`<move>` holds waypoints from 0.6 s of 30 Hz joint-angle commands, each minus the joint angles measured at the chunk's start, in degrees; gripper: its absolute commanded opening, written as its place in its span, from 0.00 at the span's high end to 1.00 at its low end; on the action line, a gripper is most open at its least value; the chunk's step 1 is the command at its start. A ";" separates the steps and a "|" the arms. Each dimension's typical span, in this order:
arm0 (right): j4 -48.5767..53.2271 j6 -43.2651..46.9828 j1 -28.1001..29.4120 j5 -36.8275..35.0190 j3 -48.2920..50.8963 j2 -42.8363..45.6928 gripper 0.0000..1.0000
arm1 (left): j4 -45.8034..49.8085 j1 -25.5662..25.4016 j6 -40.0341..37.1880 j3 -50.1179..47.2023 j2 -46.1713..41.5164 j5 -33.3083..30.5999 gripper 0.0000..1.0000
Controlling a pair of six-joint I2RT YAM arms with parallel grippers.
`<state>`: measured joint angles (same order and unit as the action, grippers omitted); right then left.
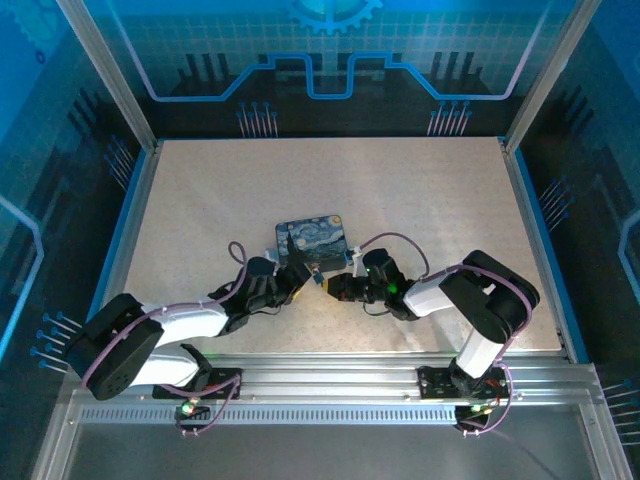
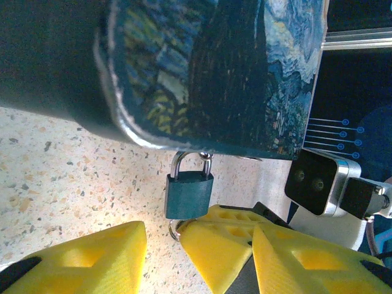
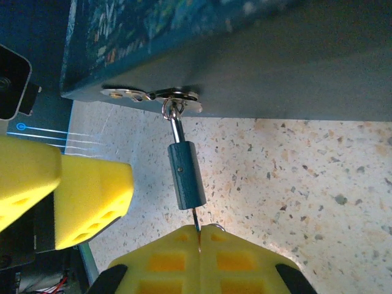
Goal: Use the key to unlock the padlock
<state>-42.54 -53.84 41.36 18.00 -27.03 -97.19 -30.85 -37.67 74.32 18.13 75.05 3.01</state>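
The pale, speckled tabletop (image 1: 200,200) with blue strips along its sides is carrying a flat tin (image 1: 310,238) painted with a swirly blue and yellow night sky, which is lying near the middle, a bit toward the near edge.

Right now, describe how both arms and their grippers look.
Left arm and right arm share one build: white shells over black joints, with a pale purple cable looping along each. Left gripper and right gripper have black bodies and blocky yellow fingers with rectangular holes moulded in.
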 commanded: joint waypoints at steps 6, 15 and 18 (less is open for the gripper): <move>-1.44 -3.63 0.73 -0.51 -0.52 0.65 1.00 | -2.94 -0.38 1.58 0.41 3.29 0.77 0.50; -1.14 -3.72 0.76 -0.24 -0.78 0.60 1.00 | -9.58 -0.47 3.27 1.38 9.05 2.08 0.52; -1.05 -3.72 0.67 -0.29 -0.77 0.60 1.00 | -11.74 -0.47 3.55 1.87 10.66 2.36 0.52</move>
<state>-42.65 -57.01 41.58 18.02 -27.05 -97.19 -38.11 -37.69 76.66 18.28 84.44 4.21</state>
